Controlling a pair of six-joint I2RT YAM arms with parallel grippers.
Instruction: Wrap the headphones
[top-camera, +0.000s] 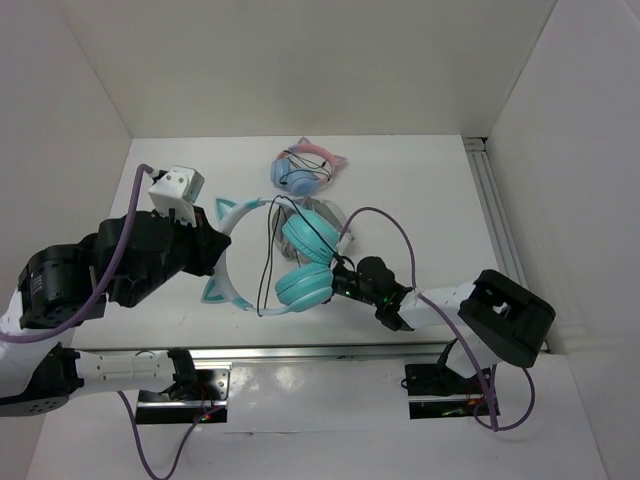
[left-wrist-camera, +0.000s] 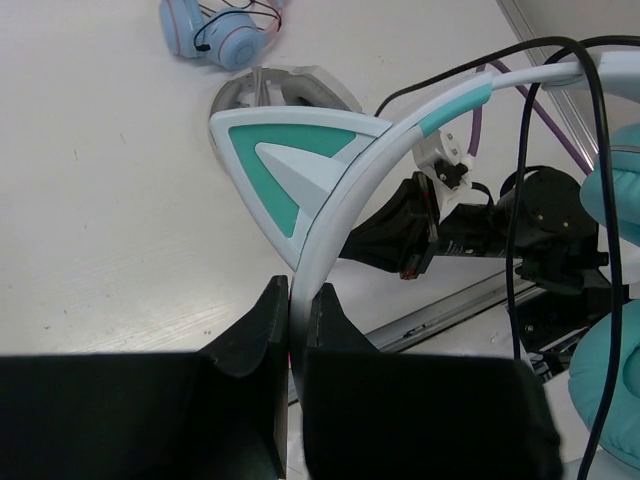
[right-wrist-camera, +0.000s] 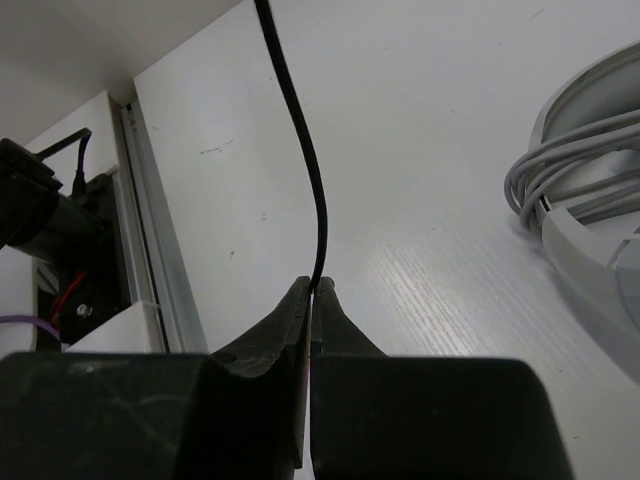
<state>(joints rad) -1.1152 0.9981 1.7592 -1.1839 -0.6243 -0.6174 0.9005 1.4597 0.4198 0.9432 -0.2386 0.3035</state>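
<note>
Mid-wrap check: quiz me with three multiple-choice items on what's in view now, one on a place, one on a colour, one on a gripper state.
1. The blue-pink headset lies:
A) on the far side of the teal headphones
B) at the near edge by the arm bases
C) in a gripper

2. The cable in the right gripper is:
A) white
B) black
C) purple

3. The left gripper is:
A) open
B) shut on an ear cup
C) shut on the headband

Answers:
1 A, the top view shows it farther back on the table.
2 B, the right wrist view shows a black cord pinched.
3 C, the left wrist view shows it clamped on the white band.
</note>
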